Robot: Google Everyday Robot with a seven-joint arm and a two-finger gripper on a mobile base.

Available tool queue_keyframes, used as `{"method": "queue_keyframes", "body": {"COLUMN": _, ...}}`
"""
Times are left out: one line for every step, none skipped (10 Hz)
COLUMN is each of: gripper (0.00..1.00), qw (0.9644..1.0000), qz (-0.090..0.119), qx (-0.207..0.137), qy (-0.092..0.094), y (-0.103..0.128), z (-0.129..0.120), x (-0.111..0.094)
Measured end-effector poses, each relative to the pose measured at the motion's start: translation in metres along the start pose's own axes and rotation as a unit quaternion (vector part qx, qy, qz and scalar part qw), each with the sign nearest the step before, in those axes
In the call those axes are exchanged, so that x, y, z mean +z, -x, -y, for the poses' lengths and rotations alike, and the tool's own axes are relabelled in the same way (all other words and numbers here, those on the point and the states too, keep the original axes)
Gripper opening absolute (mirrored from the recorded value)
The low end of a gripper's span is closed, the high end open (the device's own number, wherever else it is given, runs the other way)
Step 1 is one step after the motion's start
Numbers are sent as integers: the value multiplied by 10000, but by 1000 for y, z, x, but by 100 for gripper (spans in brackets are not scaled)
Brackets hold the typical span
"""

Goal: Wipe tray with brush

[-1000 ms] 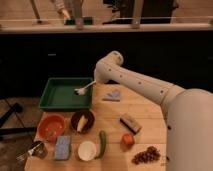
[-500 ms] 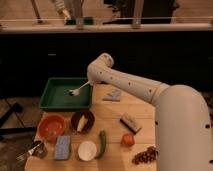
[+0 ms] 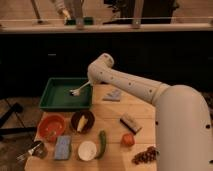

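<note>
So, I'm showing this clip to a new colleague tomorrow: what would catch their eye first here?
The big white arm reaches in from the right, filling that side. Its tool, over the right edge of the green tray at the table's back left, grips the brush, its head angled down into the tray. An orange bowl sits in front of the tray.

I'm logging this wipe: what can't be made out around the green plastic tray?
Camera view: gripper, at the right rim of the shallow green plastic tray, mostly hidden by the white wrist.
Camera view: slim white-handled brush, whether its head touches the tray floor, too small.
Camera view: arm's base, cut by right edge.
</note>
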Motion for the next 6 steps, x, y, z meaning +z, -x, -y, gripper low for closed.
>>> {"method": "queue_keyframes", "body": {"gripper": 0, "qw": 10000, "qz": -85, "qx": -45, "qy": -19, "y": -1, "z": 1, "x": 1}}
{"method": "queue_keyframes", "body": {"gripper": 0, "qw": 9994, "qz": -303, "qx": -159, "qy": -53, "y": 4, "z": 4, "x": 7}}
{"method": "queue_keyframes", "body": {"gripper": 0, "qw": 9979, "qz": -575, "qx": -279, "qy": -101, "y": 7, "z": 10, "x": 16}}
{"method": "queue_keyframes", "body": {"gripper": 0, "qw": 9971, "qz": -660, "qx": -351, "qy": -117, "y": 8, "z": 15, "x": 21}}
{"method": "queue_keyframes", "body": {"gripper": 0, "qw": 9960, "qz": -768, "qx": -451, "qy": -101, "y": 5, "z": 19, "x": 31}}
{"method": "queue_keyframes", "body": {"gripper": 0, "qw": 9949, "qz": -829, "qx": -576, "qy": -82, "y": 9, "z": 23, "x": 39}}
